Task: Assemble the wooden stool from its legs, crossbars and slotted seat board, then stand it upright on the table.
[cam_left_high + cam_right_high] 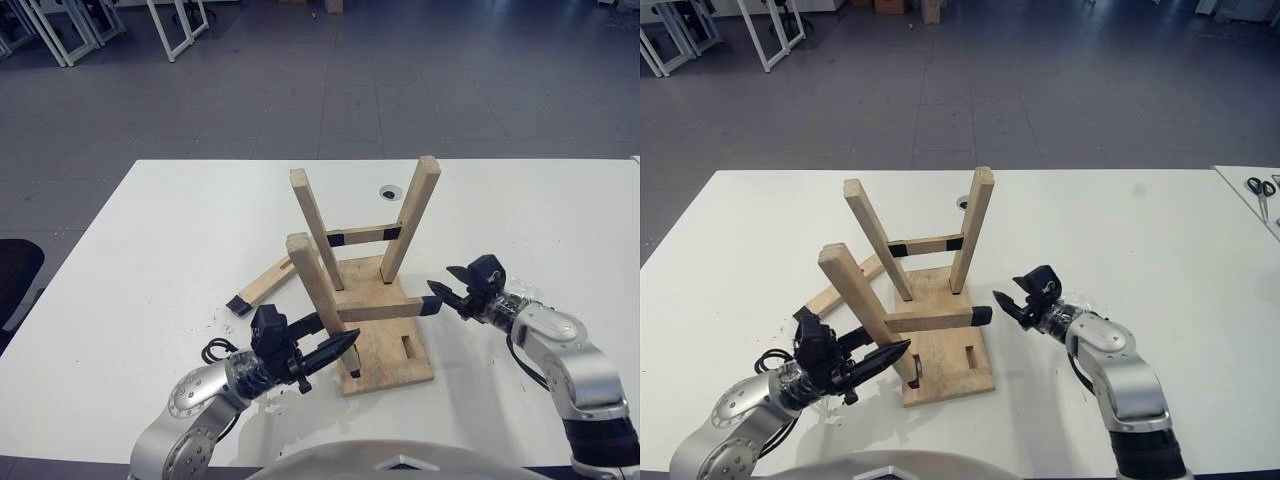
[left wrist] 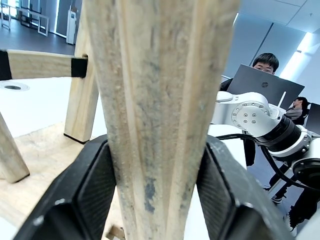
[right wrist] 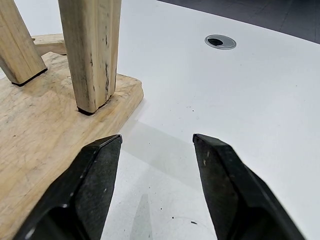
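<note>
Closest in, the left gripper [image 1: 335,337] has its fingers [image 2: 85,200] clamped on a leg [image 1: 318,290] of the upturned stool [image 1: 390,355], which sits mid white surface [image 1: 150,250], well in from the side and far edges. Beside a crossbar [image 1: 385,310] end the right gripper [image 1: 442,284] hangs spread; grey floor [image 1: 300,80] lies beyond.

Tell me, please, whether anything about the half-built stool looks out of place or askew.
Yes. One loose leg lies on the table, left of the seat board, whose near right slot is empty. The front crossbar joins only the near leg in the left gripper; its other end hangs free.
</note>
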You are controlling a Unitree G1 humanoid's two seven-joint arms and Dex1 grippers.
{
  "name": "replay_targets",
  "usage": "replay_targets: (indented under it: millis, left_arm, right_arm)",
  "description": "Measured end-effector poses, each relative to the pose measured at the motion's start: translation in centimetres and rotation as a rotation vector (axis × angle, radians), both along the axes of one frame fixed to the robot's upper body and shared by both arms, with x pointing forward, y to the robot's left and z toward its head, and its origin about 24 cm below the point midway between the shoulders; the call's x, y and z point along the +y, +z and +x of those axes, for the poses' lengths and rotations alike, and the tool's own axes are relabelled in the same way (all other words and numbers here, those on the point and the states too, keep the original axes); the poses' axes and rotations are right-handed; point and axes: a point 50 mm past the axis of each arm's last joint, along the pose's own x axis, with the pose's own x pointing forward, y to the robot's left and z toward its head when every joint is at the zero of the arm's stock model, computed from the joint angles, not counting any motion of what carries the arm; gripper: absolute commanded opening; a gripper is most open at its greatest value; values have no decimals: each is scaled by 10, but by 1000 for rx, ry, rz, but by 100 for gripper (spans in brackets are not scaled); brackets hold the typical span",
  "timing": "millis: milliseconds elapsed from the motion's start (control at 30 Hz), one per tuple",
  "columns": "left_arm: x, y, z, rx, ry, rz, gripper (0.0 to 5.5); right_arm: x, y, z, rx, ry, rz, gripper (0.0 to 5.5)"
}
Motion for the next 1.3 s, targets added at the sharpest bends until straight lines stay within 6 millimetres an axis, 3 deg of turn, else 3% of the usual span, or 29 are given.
replay_targets:
  millis: [467,667,800,1133,1300]
  left_arm:
    - [-1,-16,5,10,58,-13,216]
    - [-1,-21,22,-49,38,34,216]
    - [5,-27,35,-135,70,166,215]
    - [6,-42,19,-330,105,215,215]
    - [2,-49,18,-418,161,242,215]
  right_arm:
    - [-1,-1,-2,9,-2,-8,262]
    - [-1,-2,-3,12,-12,-11,262]
    - [-2,-6,-6,27,-22,-9,262]
    - [-2,-5,-5,18,-48,10,262]
    - [-8,12,7,-42,-80,35,262]
